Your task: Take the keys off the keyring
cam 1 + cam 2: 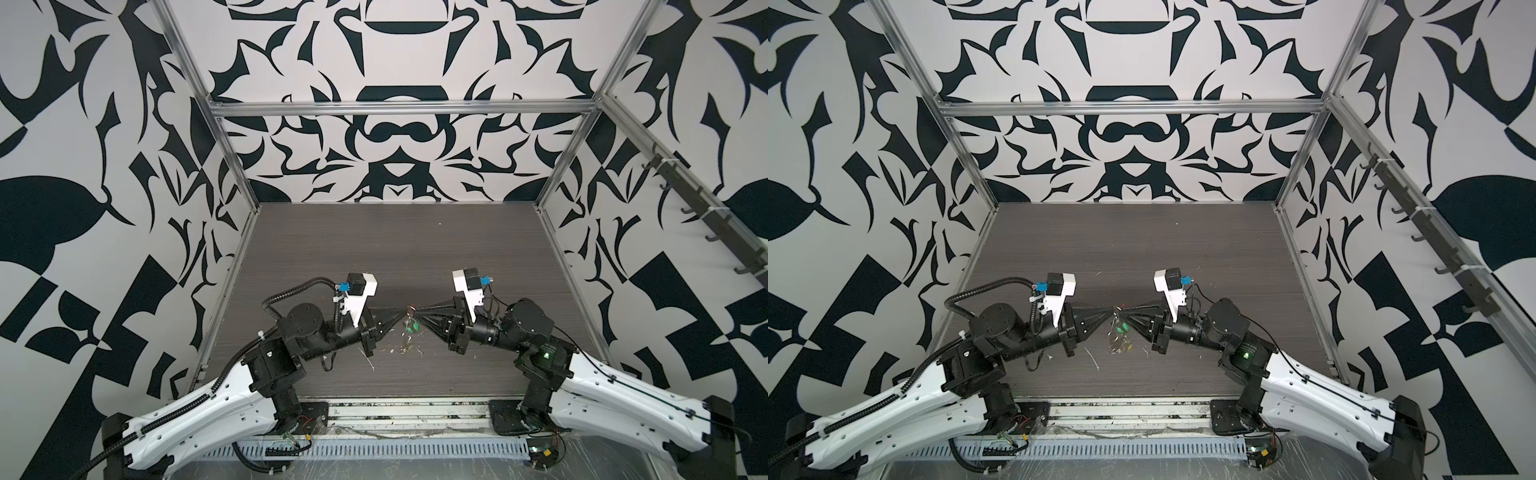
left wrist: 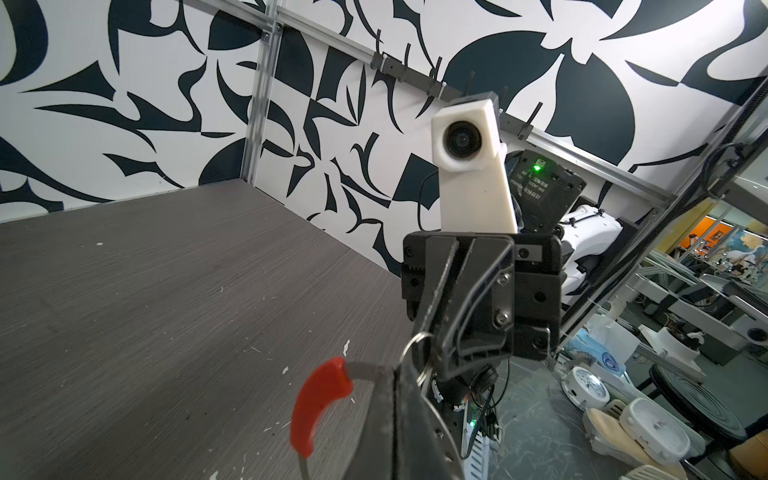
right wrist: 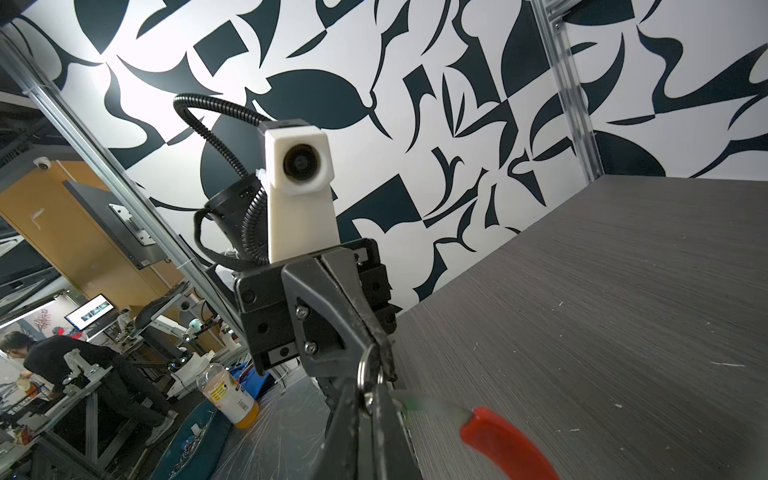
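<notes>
Both grippers meet tip to tip above the middle of the table in both top views. My left gripper [image 1: 404, 313] [image 2: 395, 372] is shut on the keyring's grey wire [image 2: 365, 370], just beside its red sleeve [image 2: 318, 399] [image 3: 507, 444]. My right gripper [image 1: 417, 313] [image 3: 370, 392] is shut, with a small silver split ring [image 3: 365, 370] [image 2: 415, 345] pinched at its tips. The keys hang below the tips: a green tag [image 1: 410, 330] [image 1: 1121, 329], a yellow tag [image 1: 1128, 344] and silver metal [image 1: 405, 347]. The rest of the hoop is hidden behind the fingers.
White flecks of debris [image 1: 372, 365] lie on the dark table [image 1: 374, 257] near the front. Aluminium frame posts [image 1: 232, 257] stand at both sides. A rail of hooks [image 1: 702, 208] runs along the right wall. A slotted cable duct [image 1: 374, 449] lines the front edge.
</notes>
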Controlling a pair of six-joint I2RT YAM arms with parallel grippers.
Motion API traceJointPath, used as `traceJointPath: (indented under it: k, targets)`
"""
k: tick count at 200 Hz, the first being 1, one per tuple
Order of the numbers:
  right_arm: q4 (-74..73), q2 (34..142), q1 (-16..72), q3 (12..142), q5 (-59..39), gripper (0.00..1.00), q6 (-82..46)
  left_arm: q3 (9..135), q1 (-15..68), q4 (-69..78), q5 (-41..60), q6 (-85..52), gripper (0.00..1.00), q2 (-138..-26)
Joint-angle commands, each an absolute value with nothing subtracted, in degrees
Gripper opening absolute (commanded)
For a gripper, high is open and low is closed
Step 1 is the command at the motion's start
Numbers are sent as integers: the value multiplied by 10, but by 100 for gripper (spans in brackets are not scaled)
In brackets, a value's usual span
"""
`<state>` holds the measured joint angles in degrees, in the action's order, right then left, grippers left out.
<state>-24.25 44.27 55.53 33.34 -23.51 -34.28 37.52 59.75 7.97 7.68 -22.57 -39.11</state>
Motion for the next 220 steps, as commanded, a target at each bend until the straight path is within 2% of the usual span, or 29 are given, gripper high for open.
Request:
traceJointPath:
  k: [1, 9, 62, 73, 81, 96, 110, 173, 220]
  targets:
    - [-262, 433, 559, 332, -244, 3, -347, 372, 595, 113, 61, -229, 0, -389]
    - [-261, 434, 559, 333, -245, 0, -346, 374, 595, 117, 67, -230, 0, -393]
    - [-243, 423, 559, 338, -252, 0, -333, 385, 594, 89, 68, -241, 0, -389]
    - [-216, 416, 559, 346, -248, 0, -323, 388, 595, 70, 65, -239, 19, -381]
    - [-197, 410, 558, 350, -248, 0, -314, 388, 595, 59, 61, -238, 29, -373]
    - [-170, 403, 558, 361, -255, 0, -301, 384, 595, 43, 52, -237, 40, -356]
    - [-132, 403, 556, 380, -266, 0, -281, 382, 595, 29, 48, -234, 46, -342]
    - [4, 467, 540, 487, -388, 0, -201, 394, 594, 0, 141, -196, 50, -349]
    - [52, 491, 539, 530, -402, 0, -178, 406, 595, -5, 170, -190, 48, -364]
